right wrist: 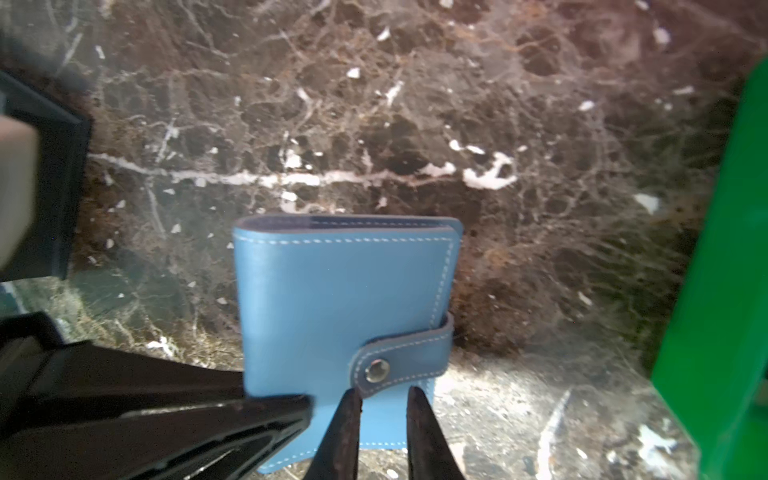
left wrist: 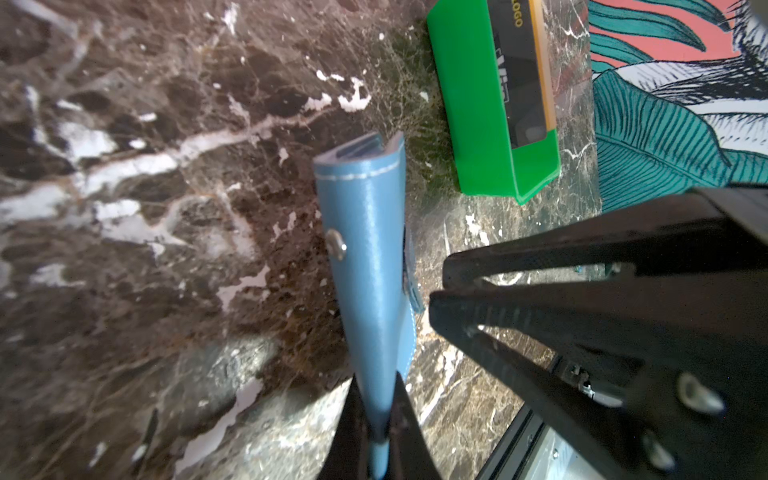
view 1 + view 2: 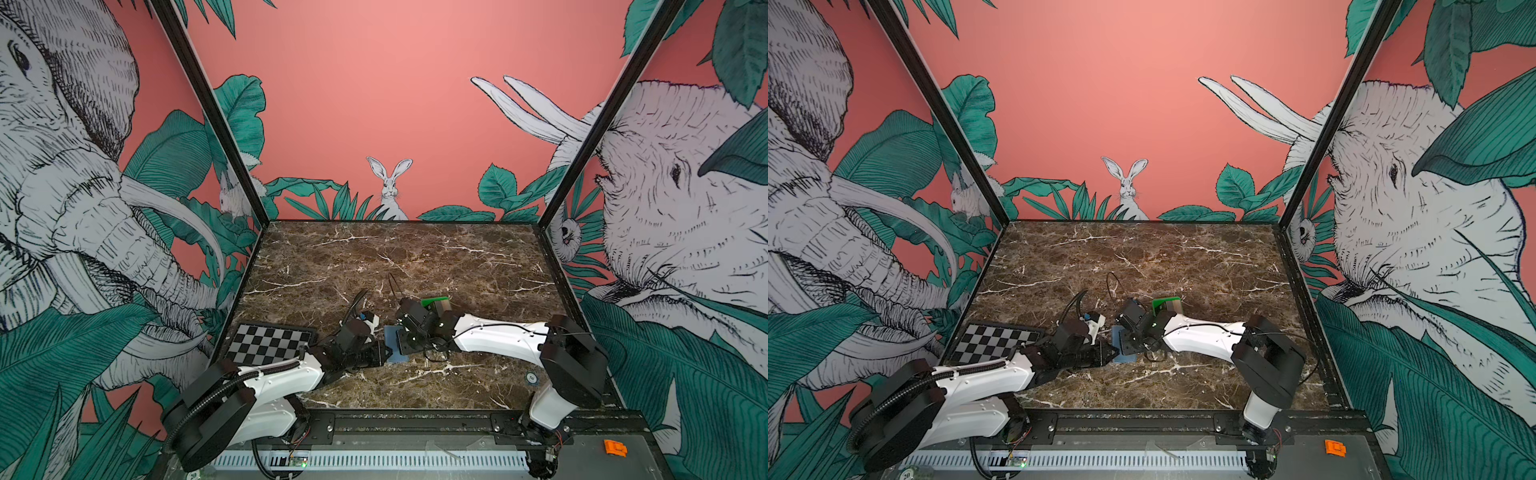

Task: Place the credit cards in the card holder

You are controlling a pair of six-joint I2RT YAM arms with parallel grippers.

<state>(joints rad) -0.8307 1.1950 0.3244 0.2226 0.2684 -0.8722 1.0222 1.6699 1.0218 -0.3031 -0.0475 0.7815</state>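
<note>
The slate-blue card holder [image 1: 332, 291] is folded closed, and its snap tab [image 1: 399, 361] lies across its face. My left gripper [image 2: 376, 395] is shut on one edge of the card holder [image 2: 365, 249]. My right gripper [image 1: 382, 395] hovers over the holder with its jaws a little apart, its tips just beside the tab's end and nothing between them. In both top views the two grippers [image 3: 386, 352] [image 3: 405, 343] meet over the holder [image 3: 390, 336] at mid-table. The credit cards [image 2: 519, 75], a black one on top and a tan edge beside it, lie in a green tray [image 2: 469, 104].
The green tray [image 3: 434, 301] sits just behind the right wrist. A black-and-white checkerboard plate [image 3: 268, 343] lies at the table's left, beside the left arm. Brown marble table surface [image 3: 395, 257] stretches to the back wall. A black frame rail runs along the front edge.
</note>
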